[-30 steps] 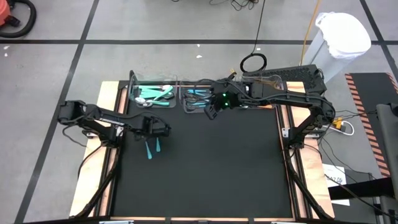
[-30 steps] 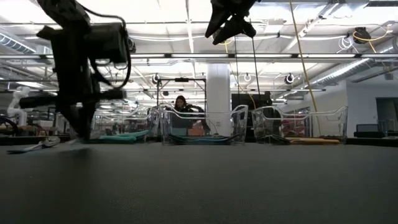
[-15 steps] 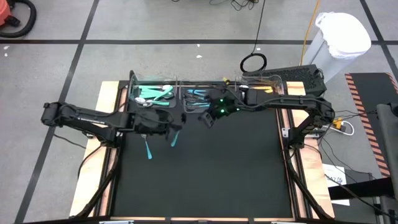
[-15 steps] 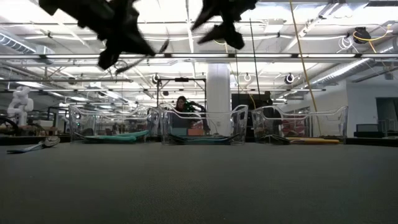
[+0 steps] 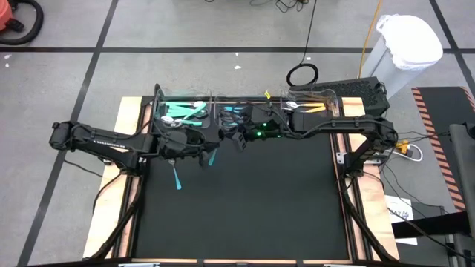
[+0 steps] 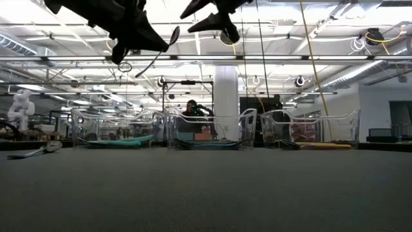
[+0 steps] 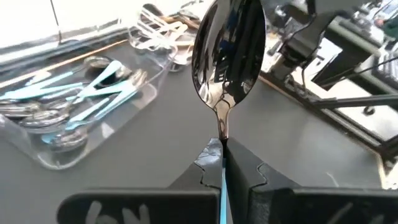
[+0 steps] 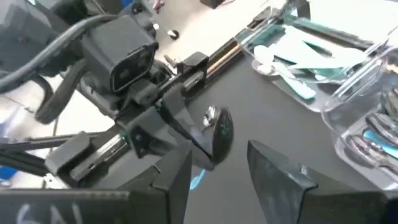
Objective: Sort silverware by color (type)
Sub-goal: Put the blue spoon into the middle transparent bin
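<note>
Silverware: a light-blue-handled spoon (image 7: pixel 228 56) is pinched by its handle in the left gripper (image 5: pixel 205 156), raised over the mat's far side, near the middle clear bin (image 5: pixel 231 119) of blue utensils. The right gripper (image 5: pixel 239 141), jaws spread and empty, hangs just beside it. One light-blue utensil (image 5: pixel 177 179) lies on the black mat (image 5: pixel 245 208), with teal ones in the left bin (image 5: pixel 182 113).

The floor (image 5: pixel 67 81) is grey with dark lines across it. A white bin (image 5: pixel 404 44) stands near the table (image 5: pixel 245 200). Far behind, a white pillar (image 6: pixel 226 96) goes up to a ceiling (image 6: pixel 322 26) with long bright lights
</note>
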`<move>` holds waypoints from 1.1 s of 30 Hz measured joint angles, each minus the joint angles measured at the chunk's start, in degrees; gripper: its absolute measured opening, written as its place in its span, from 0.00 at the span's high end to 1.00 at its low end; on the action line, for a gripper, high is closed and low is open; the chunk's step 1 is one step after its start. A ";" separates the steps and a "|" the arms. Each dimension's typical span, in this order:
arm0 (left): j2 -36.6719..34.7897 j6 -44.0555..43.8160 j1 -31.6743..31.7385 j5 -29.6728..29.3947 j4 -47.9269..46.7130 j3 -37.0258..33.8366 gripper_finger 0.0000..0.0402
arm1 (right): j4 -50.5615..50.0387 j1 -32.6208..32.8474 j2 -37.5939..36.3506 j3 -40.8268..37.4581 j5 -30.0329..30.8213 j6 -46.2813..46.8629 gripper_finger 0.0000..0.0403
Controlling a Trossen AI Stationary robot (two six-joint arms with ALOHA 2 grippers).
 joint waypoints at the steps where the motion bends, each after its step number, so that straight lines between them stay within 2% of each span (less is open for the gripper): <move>1: 0.05 0.74 0.00 -0.27 -0.04 0.00 1.00 | 0.37 0.08 0.29 0.04 0.41 -0.35 0.62; 6: 0.04 5.71 0.00 -0.51 2.59 0.00 1.00 | 4.14 0.08 3.28 0.02 0.27 -1.37 0.62; 13: 0.08 5.99 0.07 -0.69 2.44 0.00 1.00 | 4.76 0.11 5.07 0.02 3.99 -1.74 0.64; 15: 0.05 5.97 0.05 -0.79 2.55 0.00 1.00 | 4.65 0.12 5.05 0.02 4.48 -2.43 0.69; 18: 0.08 5.50 0.05 -0.79 2.39 0.00 0.99 | 4.57 0.07 5.03 0.02 4.43 -4.05 0.84; 20: 0.05 5.52 0.03 -0.74 2.51 0.00 0.96 | 4.52 -0.02 5.03 0.02 4.47 -5.79 0.95; 21: 0.05 5.49 0.02 -0.74 2.52 0.00 0.94 | 4.60 -0.05 5.03 0.02 4.44 -6.35 0.97; 26: -0.34 5.43 0.02 -1.20 1.02 0.00 0.81 | 1.42 -0.98 4.91 0.04 5.64 -5.66 0.98; 33: -4.56 -1.13 0.04 -2.88 -11.47 0.00 0.63 | -9.19 -3.14 0.29 0.04 16.71 -4.47 0.99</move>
